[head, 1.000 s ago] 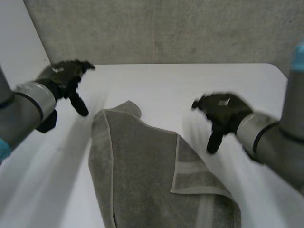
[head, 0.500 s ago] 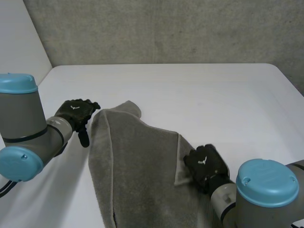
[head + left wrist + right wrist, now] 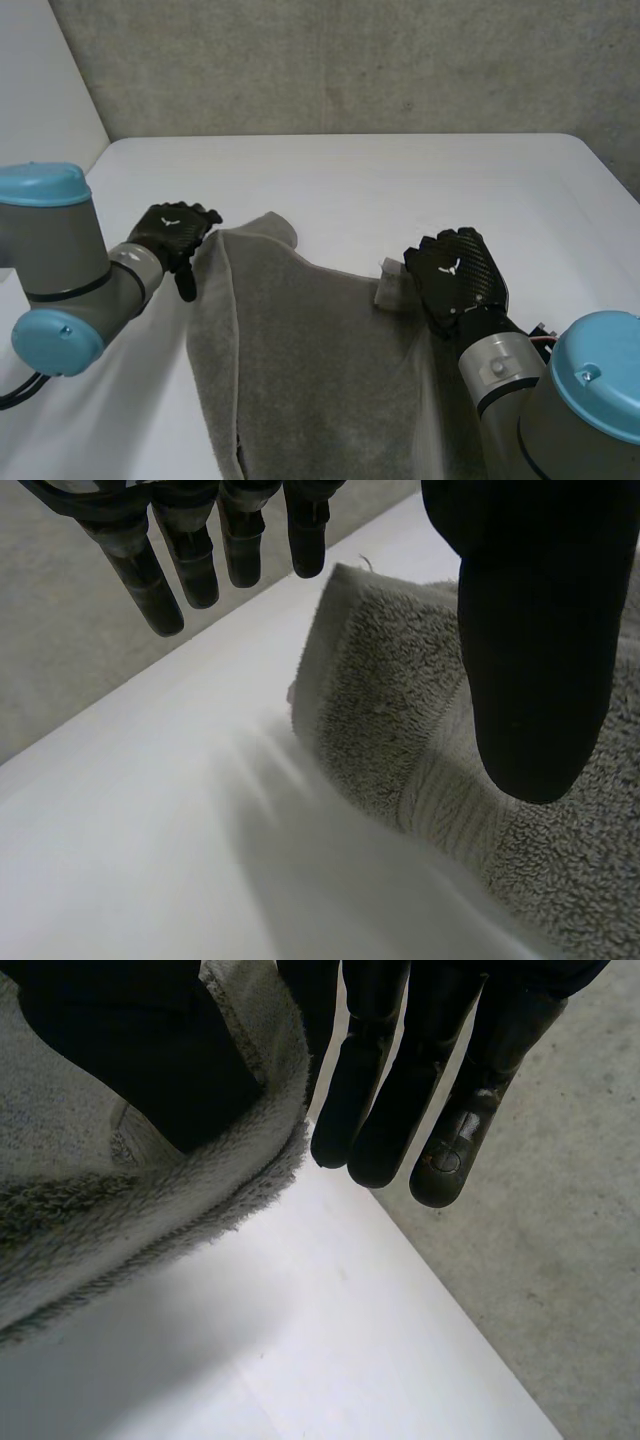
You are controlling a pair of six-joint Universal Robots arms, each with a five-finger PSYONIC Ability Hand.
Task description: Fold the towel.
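Right hand (image 3: pixel 455 275) has shifted up the towel (image 3: pixel 300 370), its edge now pinched between thumb and fingers (image 3: pixel 375 1110) (contact partly hidden). Left hand (image 3: pixel 172 232) is spread beside the towel's left edge. The towel's near end is cut off on the table (image 3: pixel 400 180).

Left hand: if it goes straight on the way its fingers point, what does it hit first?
Most likely the towel: the left hand aims its straight fingers at the cloth's far corner, just ahead of the fingertips. Height is unclear, so they could skim over the edge onto the table.
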